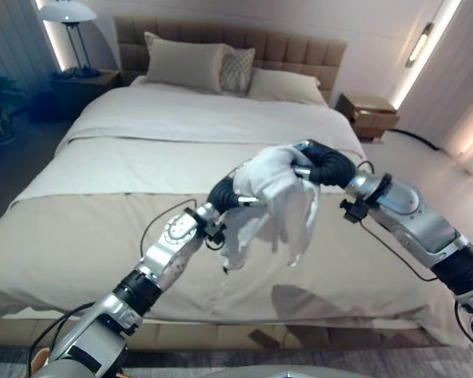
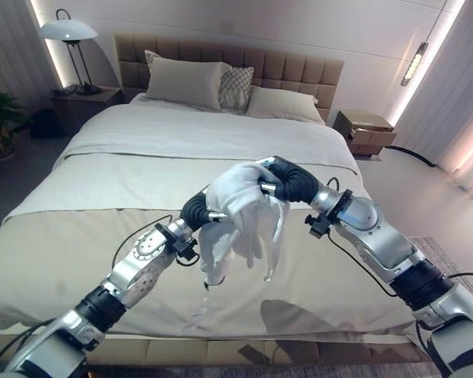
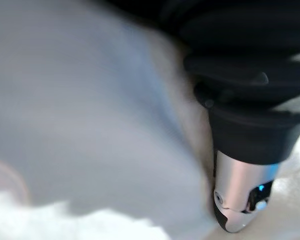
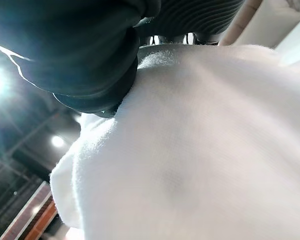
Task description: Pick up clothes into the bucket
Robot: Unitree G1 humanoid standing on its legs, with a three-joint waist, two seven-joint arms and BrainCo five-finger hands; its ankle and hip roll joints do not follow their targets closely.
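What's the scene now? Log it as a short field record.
held item: white cloth, bunched, ends hanging down
left hand: at the cloth's left side, fingers hidden
right hand: gripping the cloth from its right side, fingers hidden
cloth height: lifted clear above the bed
bed: made, pillows at the headboard
sides: lamp on the left, nightstand on the right

Bedroom. A wide bed (image 2: 181,197) stands centrally, made up with pale sheets and a beige cover over its near half. Tufted tan headboard (image 2: 299,69) sits against a plain light wall (image 2: 221,20). Three pillows (image 2: 185,79) rest at the head, the middle one patterned. A wooden nightstand (image 2: 365,131) flanks each side; the left one carries a lit white-shaded lamp (image 2: 67,31). Vertical light strips (image 2: 430,43) glow at the right. A potted plant (image 2: 1,114) stands far left. Floor is grey.
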